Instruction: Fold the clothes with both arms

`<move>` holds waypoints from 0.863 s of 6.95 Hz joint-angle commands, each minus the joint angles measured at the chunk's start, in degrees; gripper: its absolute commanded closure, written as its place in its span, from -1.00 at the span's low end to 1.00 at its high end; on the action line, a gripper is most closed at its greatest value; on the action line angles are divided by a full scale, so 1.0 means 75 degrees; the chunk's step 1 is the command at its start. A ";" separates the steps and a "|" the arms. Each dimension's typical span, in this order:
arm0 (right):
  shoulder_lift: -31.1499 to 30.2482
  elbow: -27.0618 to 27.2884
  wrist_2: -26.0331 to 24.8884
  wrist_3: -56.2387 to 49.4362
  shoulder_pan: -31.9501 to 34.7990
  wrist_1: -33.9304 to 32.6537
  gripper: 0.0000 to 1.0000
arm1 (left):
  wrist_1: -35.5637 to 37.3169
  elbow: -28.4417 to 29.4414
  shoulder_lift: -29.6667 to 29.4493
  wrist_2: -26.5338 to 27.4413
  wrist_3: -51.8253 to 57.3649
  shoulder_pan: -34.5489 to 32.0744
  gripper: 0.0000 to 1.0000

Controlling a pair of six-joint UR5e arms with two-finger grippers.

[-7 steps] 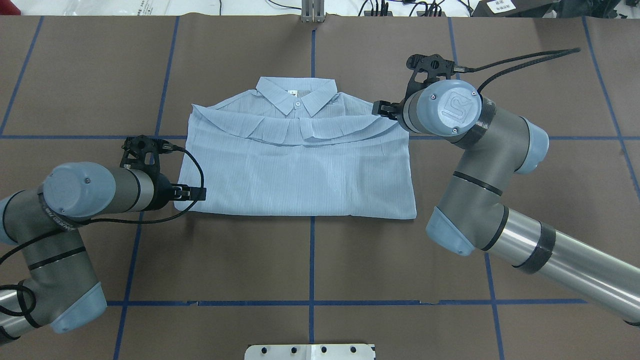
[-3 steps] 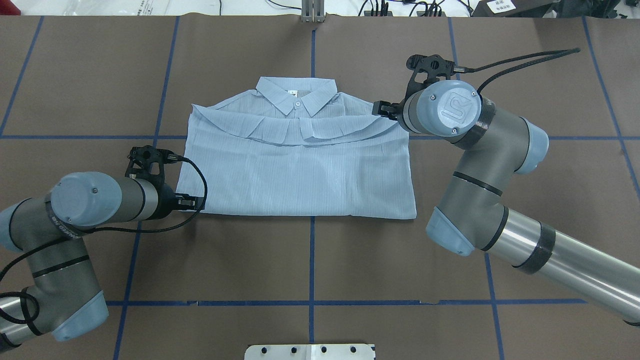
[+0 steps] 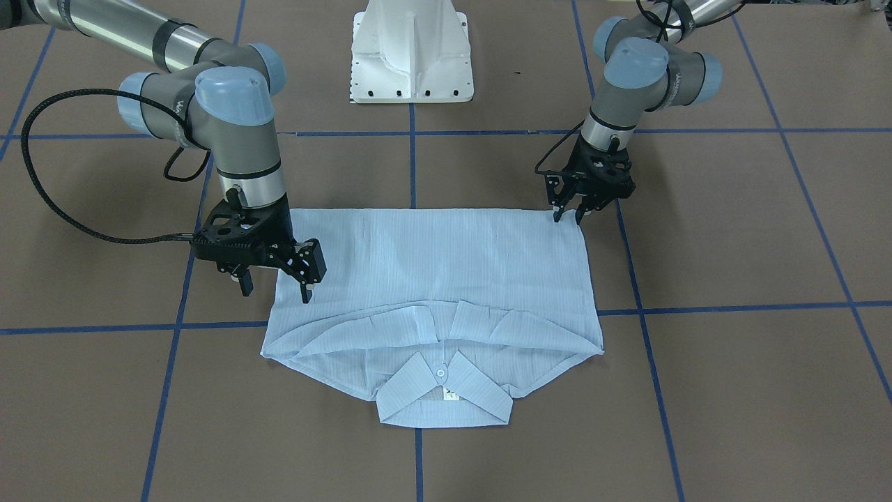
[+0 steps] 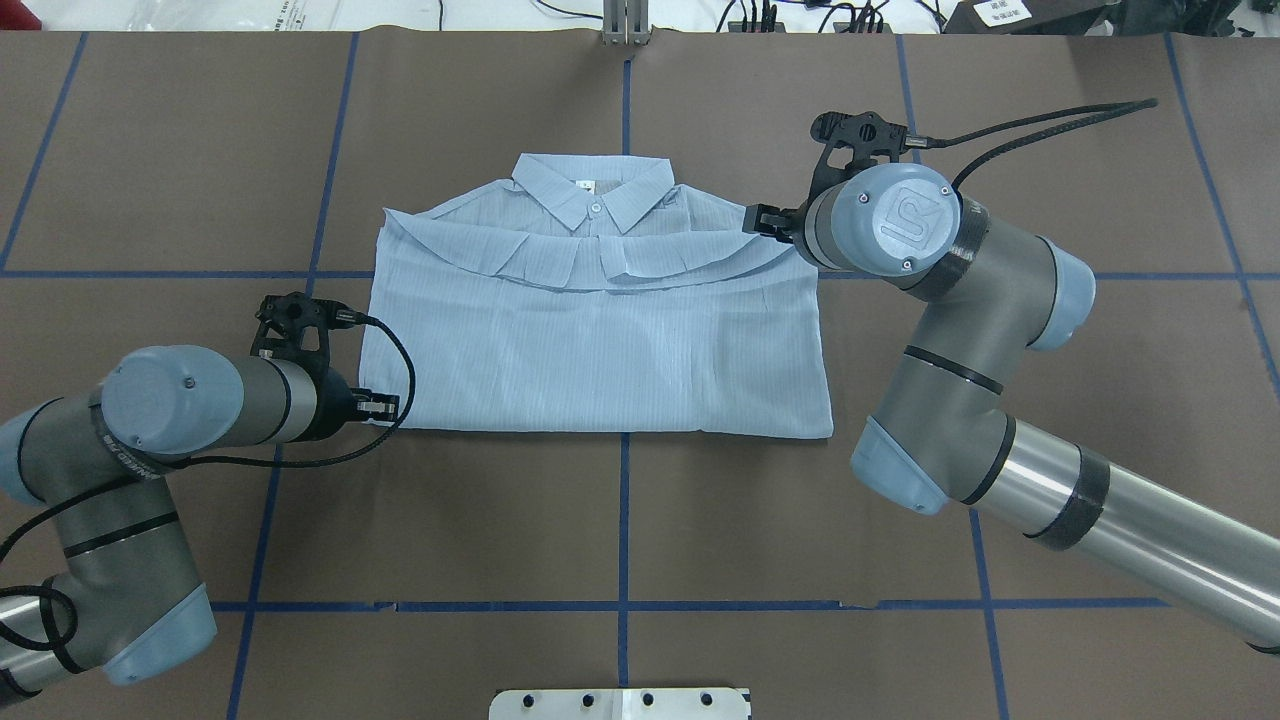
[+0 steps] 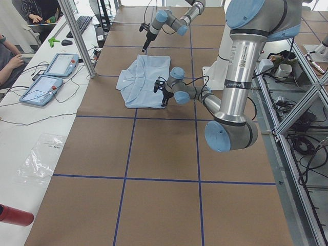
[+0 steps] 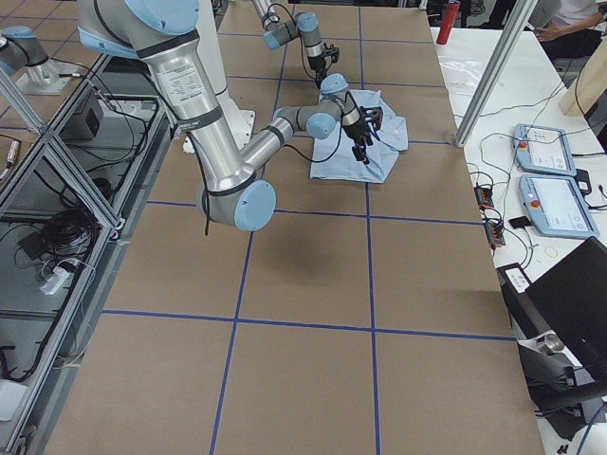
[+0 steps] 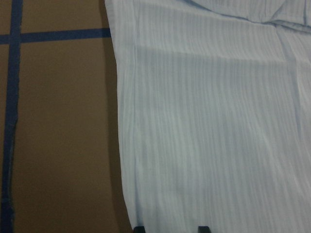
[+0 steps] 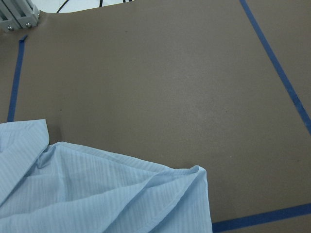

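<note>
The left gripper (image 3: 568, 217) had come down on the striped shirt (image 4: 600, 340), which lay flat on the table (image 4: 620, 520), at its near corner, jaws spread astride the hem (the right gripper (image 3: 275, 289), also spread, kept by the shoulder), probably readying a two-corner pinch.

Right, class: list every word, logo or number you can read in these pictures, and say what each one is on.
"UR": logo on the blue wrist cap of the right arm.
Black band on the left arm: lettering blurred, unreadable.
Sticker on that arm's silver tube: too small.
White neck label of the shirt: too small.
</note>
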 commanded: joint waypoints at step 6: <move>0.0012 0.0349 -0.0004 0.0153 -0.0185 0.0000 -1.00 | 0.0044 0.0365 0.0418 0.0047 0.2861 -0.2136 1.00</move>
